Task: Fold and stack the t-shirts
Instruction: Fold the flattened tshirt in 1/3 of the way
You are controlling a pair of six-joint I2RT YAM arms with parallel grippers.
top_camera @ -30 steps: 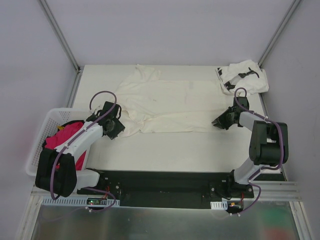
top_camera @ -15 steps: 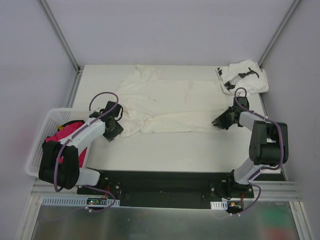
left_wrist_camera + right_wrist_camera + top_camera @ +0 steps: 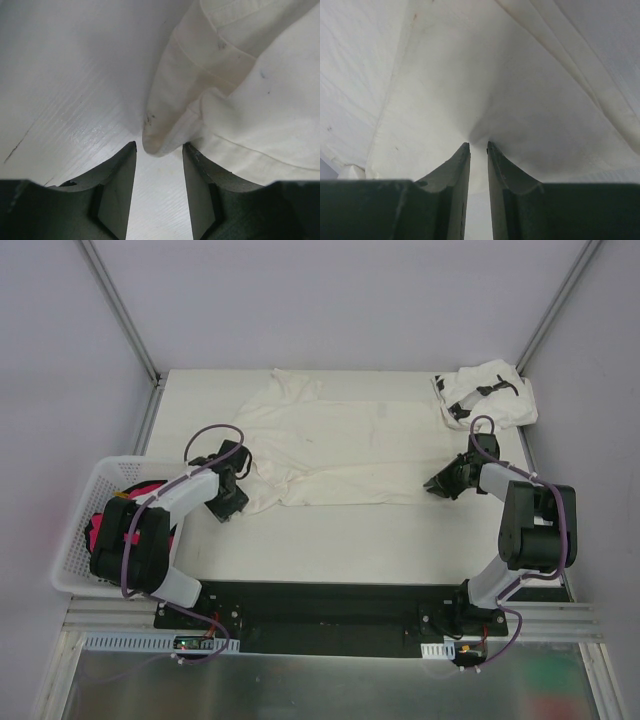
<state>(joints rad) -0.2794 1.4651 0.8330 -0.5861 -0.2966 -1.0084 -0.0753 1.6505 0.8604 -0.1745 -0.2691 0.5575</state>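
Cream t-shirt (image 3: 330, 450) spread on table (image 3: 330, 540), right hand (image 3: 440, 483) resting slightly open on its right edge, left hand (image 3: 228, 502) apart astride rolled hem (image 3: 160, 142) centre-left, prob. to grab for fold; printed t-shirt (image 3: 487, 392) parked upper right.

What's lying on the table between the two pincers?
Top view: only the cream-white t-shirt, spread flat, spans the stretch from the left pincer to the right pincer. Nothing else lies between.
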